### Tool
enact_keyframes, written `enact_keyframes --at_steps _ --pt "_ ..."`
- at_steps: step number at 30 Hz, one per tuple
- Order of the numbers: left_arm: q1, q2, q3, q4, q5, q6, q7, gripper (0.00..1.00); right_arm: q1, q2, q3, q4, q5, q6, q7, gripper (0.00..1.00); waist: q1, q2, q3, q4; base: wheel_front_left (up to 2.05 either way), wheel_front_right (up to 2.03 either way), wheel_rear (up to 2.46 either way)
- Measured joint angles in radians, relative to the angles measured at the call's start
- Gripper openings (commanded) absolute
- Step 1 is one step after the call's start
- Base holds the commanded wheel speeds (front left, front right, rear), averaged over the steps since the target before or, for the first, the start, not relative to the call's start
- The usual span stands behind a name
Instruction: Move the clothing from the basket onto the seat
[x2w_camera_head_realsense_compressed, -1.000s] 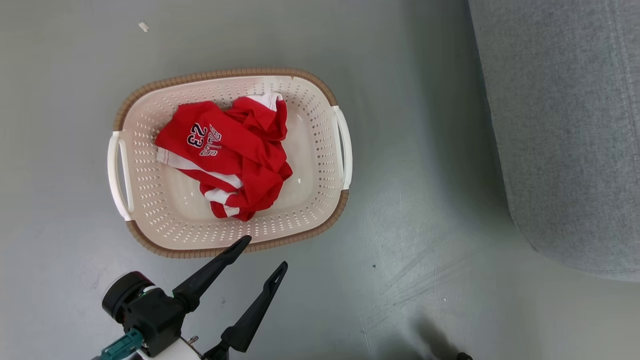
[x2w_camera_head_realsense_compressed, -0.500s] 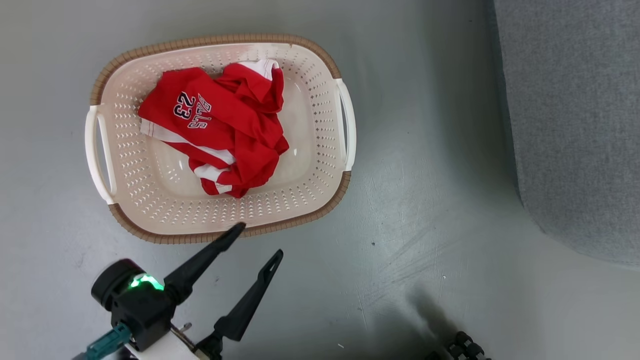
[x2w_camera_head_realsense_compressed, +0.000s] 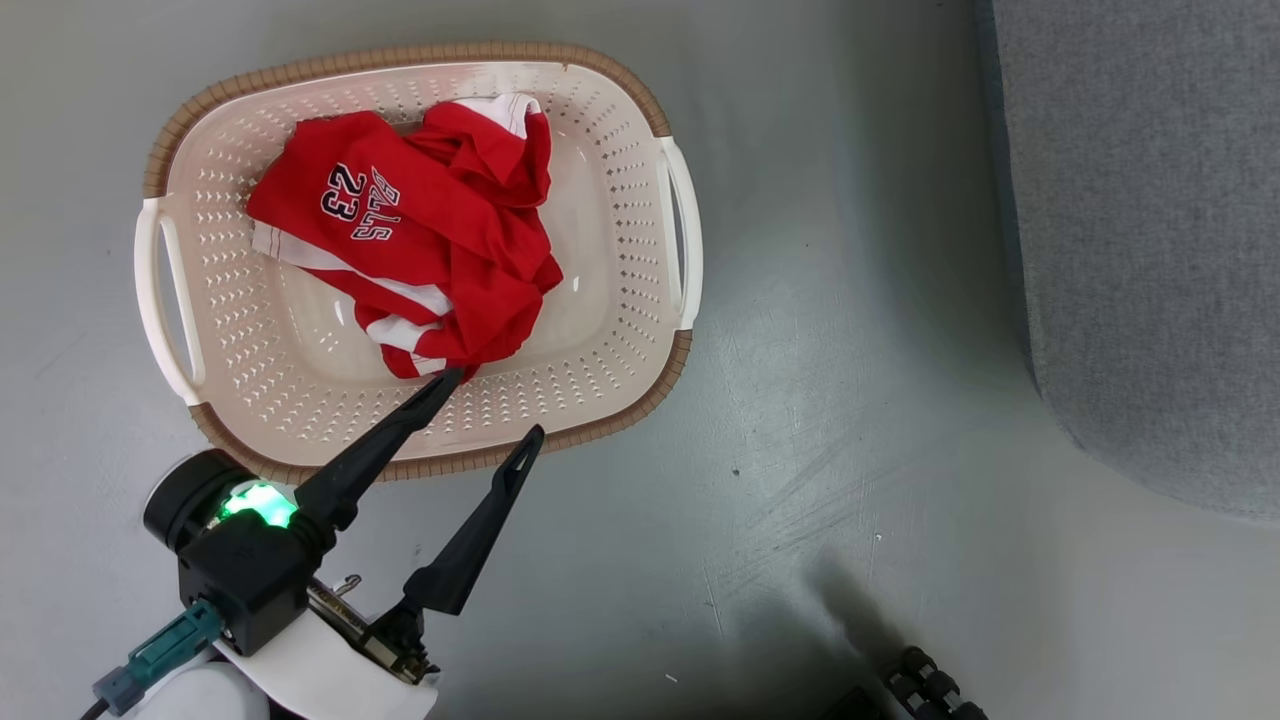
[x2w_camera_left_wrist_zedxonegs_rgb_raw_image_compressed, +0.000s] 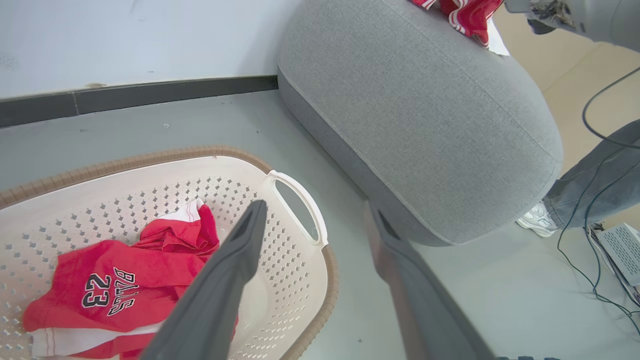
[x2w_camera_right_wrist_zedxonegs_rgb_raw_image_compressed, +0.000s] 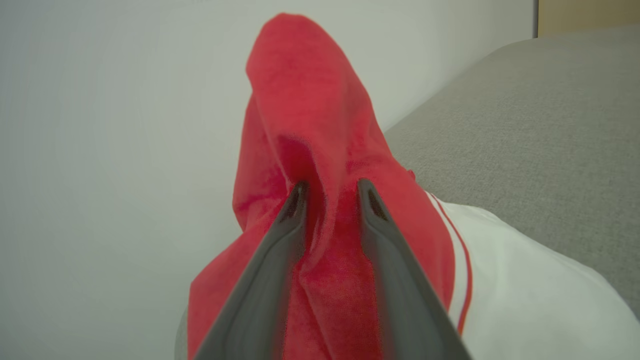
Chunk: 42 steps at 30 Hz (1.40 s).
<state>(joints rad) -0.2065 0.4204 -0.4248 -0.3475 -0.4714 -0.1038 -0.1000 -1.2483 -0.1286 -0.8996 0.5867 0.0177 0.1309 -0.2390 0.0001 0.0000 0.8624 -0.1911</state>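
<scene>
Left gripper (x2w_camera_head_realsense_compressed: 495, 403), jaws spread wide, could close on the oval cream perforated plastic basket (x2w_camera_head_realsense_compressed: 600, 380) beneath one jaw, missing the crumpled red "23" jersey (x2w_camera_head_realsense_compressed: 420, 250) at the other; right gripper (x2w_camera_right_wrist_zedxonegs_rgb_raw_image_compressed: 331, 184), jaws part-open around a red cloth fold (x2w_camera_right_wrist_zedxonegs_rgb_raw_image_compressed: 310, 90), hold uncertain.

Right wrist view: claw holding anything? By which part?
A raised fold of the red garment on the grey sofa sits between the fingers of the right claw; whether they pinch it cannot be told.
</scene>
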Motion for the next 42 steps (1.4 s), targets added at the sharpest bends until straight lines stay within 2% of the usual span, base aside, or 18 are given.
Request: enact_keyframes --at_steps 11,16,19,32,42 --pt "-0.034 -0.006 -0.007 0.041 -0.001 -0.005 -0.019 1.00 0.091 0.001 0.006 0.006 0.027 0.000 -0.009 1.00 0.0000 0.0000 -0.037 -0.023 0.00 0.00 0.00" --pt "-0.052 -0.019 -0.014 0.069 -0.004 -0.006 -0.035 1.00 0.146 0.013 0.060 0.001 0.042 0.000 -0.012 1.00 0.0000 0.0000 -0.065 -0.033 0.00 0.00 0.00" --pt "-0.056 -0.027 -0.007 0.092 -0.015 -0.006 -0.051 1.00 0.179 0.029 0.114 -0.016 0.062 0.000 -0.012 1.00 0.0000 0.0000 -0.085 -0.037 0.00 0.00 0.00" --pt "-0.058 -0.076 0.097 0.213 -0.062 0.013 -0.125 1.00 0.340 0.075 0.385 -0.228 0.103 0.000 -0.018 1.00 0.0000 0.0000 -0.187 -0.029 0.00 0.00 0.00" --pt "-0.056 -0.135 0.163 0.297 -0.100 0.032 -0.148 1.00 0.473 0.085 0.574 -0.275 0.089 0.000 -0.018 1.00 -0.0001 0.0000 -0.284 0.003 0.00 0.00 0.00"
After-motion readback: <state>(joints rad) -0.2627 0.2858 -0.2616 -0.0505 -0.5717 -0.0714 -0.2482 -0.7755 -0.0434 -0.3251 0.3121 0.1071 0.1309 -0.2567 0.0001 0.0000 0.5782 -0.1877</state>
